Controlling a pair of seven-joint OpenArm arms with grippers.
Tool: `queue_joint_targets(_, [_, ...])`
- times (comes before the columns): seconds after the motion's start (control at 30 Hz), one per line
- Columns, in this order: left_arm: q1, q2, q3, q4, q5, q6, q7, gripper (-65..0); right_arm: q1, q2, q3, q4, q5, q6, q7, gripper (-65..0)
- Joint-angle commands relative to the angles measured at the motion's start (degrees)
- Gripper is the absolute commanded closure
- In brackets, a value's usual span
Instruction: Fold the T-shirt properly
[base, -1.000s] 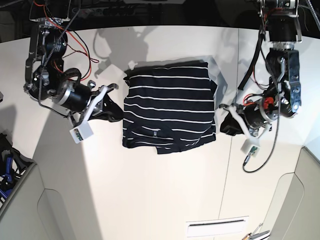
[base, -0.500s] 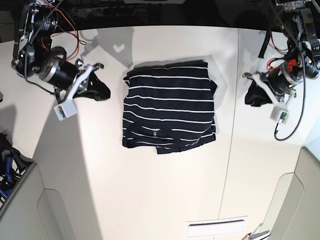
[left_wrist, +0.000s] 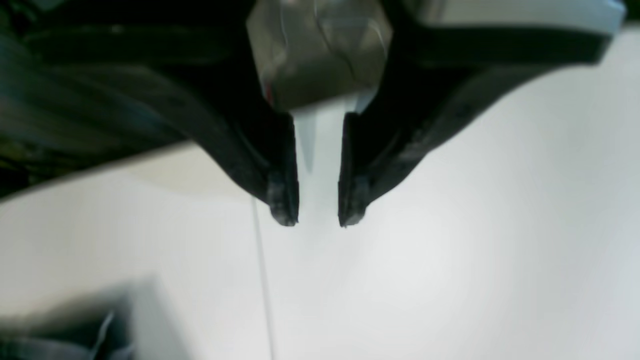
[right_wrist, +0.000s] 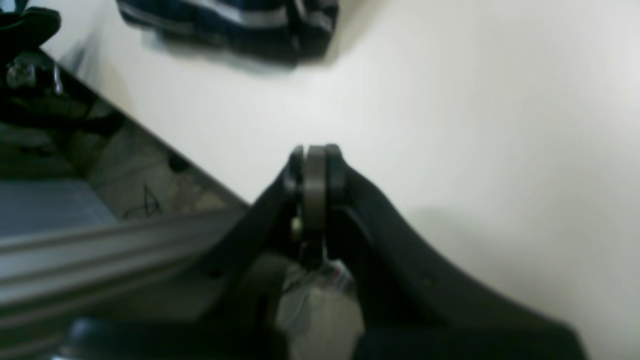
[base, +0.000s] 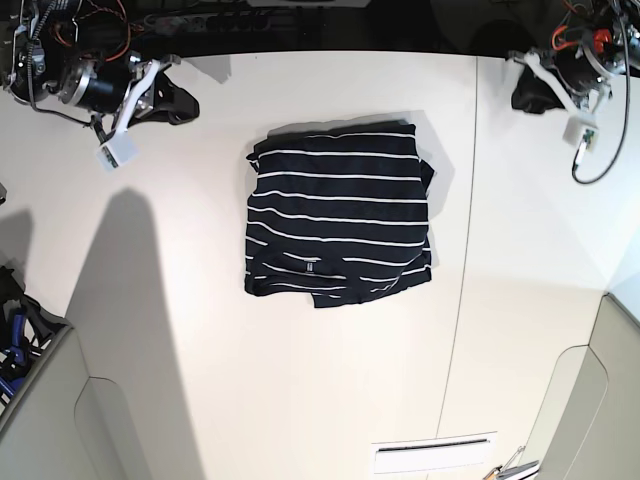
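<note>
A dark navy striped T-shirt (base: 340, 226) lies folded into a compact rectangle mid-table (base: 300, 400), while the left gripper (left_wrist: 316, 220), slightly spread and empty, and the right gripper (right_wrist: 315, 155), pressed together, sit at the far corners, suggesting folding looks finished.

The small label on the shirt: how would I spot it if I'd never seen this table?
Find the white table, then the folded striped T-shirt at its middle. Near the shirt's lower edge sits the small label, a short pale mark breaking the long white stripes.
</note>
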Motion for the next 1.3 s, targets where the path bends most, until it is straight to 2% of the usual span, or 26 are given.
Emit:
queue_joint_targets(0.0, [1.84,-0.57,-0.39,0.94,-0.90,-0.37,-0.50,-14.8,-1.07,1.27,0.26,0.90,1.44,0.42,0.44,0.0])
queue_joint_targets(0.3, [13.14,-0.57,-0.37,0.94,-1.01,-0.35,-0.42,-14.8,-9.42,4.70,0.22,0.90,3.56,0.44,-0.81,0.0])
queue_joint_targets(0.47, [18.97,-0.55,-0.26,0.92,-1.46,-0.46,-0.50,-14.8,-14.08,5.05,0.09,0.79,3.54,0.44,-0.83,0.0])
queue_joint_targets(0.63, [22.60,-0.55,1.92,0.48,-1.57,-2.69,-0.52,-14.8,-18.23,5.05,-3.37,0.76,3.54,0.39,-0.83,0.0])
queue_joint_targets(0.8, [24.00,-0.59,10.38,-3.82,4.81,-2.80,-1.79,-14.8,-21.92,5.05,-11.43,-1.25,2.25,0.39,-0.79,0.0])
queue_joint_targets(0.93, [23.96,-0.61,18.51,-10.27,12.20,-2.75,-8.09,-14.8,-22.16,5.07,-17.64,-5.81,-3.28,0.39,-0.66,0.0])
queue_joint_targets(1.07, [23.63,-0.61,23.74,-15.67,16.70,-2.75,-13.18,-14.8,-22.18,5.07,-21.22,-12.02,-6.82,0.39,2.95,0.0])
queue_joint_targets(1.27, [20.22,-0.61,26.69,-23.45,19.50,-2.73,-16.26,-14.8,-21.31,5.05,-22.40,-21.59,-13.03,0.37,9.62,0.0])
